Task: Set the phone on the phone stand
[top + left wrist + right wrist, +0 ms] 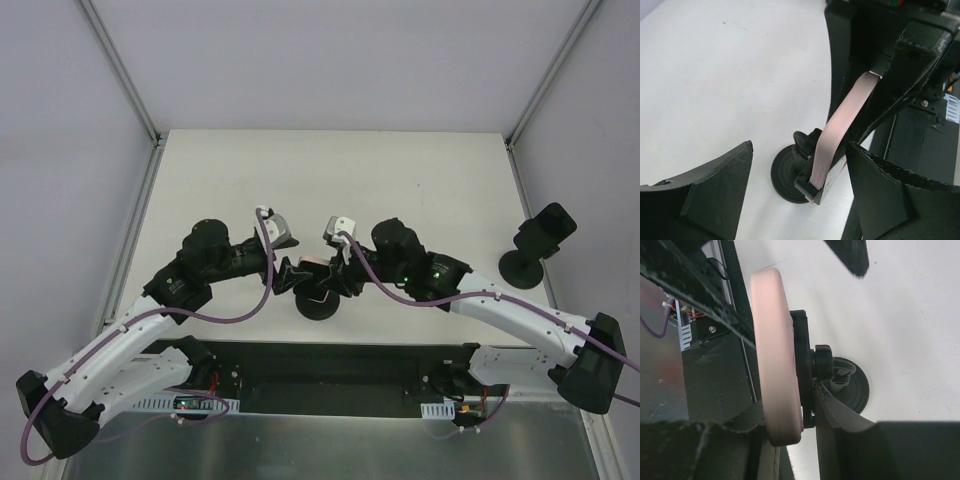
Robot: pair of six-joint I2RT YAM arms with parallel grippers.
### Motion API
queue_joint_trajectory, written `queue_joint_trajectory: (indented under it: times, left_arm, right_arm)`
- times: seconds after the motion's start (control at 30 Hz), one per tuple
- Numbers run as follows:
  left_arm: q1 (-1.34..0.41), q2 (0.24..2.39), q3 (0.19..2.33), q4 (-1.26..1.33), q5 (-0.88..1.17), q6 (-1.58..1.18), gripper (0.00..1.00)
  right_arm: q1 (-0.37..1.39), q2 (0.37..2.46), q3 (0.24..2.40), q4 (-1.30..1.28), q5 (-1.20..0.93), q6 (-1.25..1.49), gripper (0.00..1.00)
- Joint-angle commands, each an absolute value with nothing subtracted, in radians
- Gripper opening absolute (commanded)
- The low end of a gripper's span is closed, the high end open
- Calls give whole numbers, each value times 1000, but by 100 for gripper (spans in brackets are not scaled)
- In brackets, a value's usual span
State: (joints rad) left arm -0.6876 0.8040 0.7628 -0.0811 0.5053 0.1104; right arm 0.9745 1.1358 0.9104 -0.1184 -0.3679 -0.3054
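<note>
Overhead view from behind; both wrist views close on phone stand [786, 176].

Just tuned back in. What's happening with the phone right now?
The pink phone stands on the black phone stand, leaning against its cradle, between the two arms. The right tool is clamped on the phone at the cradle. The left tool is open, with a finger on either side of the phone and neither touching it. A second stand sits untouched on the right.
</note>
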Motion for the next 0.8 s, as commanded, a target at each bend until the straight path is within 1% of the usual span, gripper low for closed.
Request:
queue_joint_trajectory:
  times: [0.0,0.03,0.1,0.13,0.17,0.23,0.37,0.5,0.77]
  left_arm:
    - [-666,736,766,-2,398,74,74]
    - [-666,729,759,-3,378,72,74]
    - [-663,707,758,-3,330,57,74]
    - [-657,700,756,27,331,46,74]
    - [-652,678,752,31,328,46,74]
    - [-650,660,730,46,269,41,75]
    - [-649,637,732,51,219,29,74]
    - [-649,627,721,49,186,29,75]
    - [-649,604,721,48,213,29,76]
  right_arm:
    - [966,1106,948,-217,-255,-244,22]
    - [966,1104,977,-235,-241,-232,35]
    - [966,1089,983,-238,-224,-191,47]
    - [965,1083,976,-229,-229,-175,60]
    - [965,1077,977,-227,-247,-166,65]
    - [965,1068,988,-235,-268,-152,72]
    - [966,1072,1057,-288,-279,-144,74]
    - [966,1121,1129,-353,-291,-144,73]
    - [965,1210,1196,-351,-319,-104,61]
